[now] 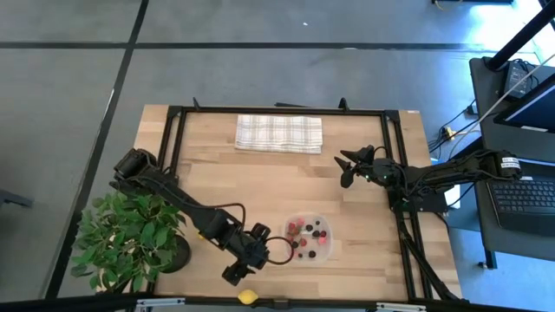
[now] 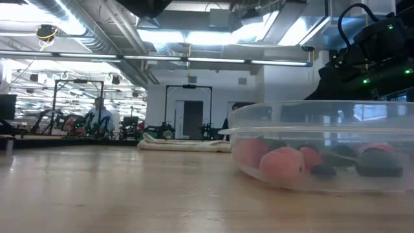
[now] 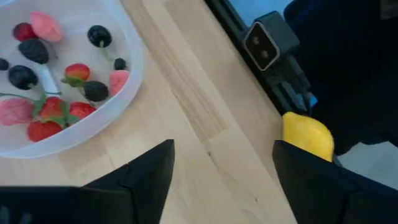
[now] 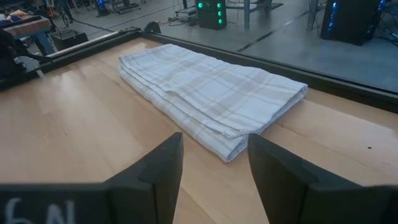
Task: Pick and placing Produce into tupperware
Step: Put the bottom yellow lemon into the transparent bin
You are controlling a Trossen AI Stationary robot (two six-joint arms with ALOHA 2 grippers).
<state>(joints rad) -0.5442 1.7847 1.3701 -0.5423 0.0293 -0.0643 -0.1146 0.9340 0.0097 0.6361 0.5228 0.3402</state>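
Down at the bench's near edge, the left claw (image 1: 245, 260) hangs just off the container's nine o'clock side, its fingers (image 3: 149, 177) spread apart with bare wood between them and nothing gripped. That gap suits a claw lining up on its next piece: the lemon (image 3: 308, 137) lies close ahead, at the bench's six o'clock edge against the dark frame rail (image 3: 249, 68), seemingly still to be collected. Beside the claw sits the clear container (image 1: 310, 237), already holding the red and dark berries (image 3: 59, 112), so the small pieces look gathered; no second lemon lies inside. The right claw (image 1: 347, 166) waits well apart toward two o'clock, open and empty, facing the folded checked cloth (image 4: 211, 96) at twelve. A potted plant (image 1: 130, 238) stands off the left side.
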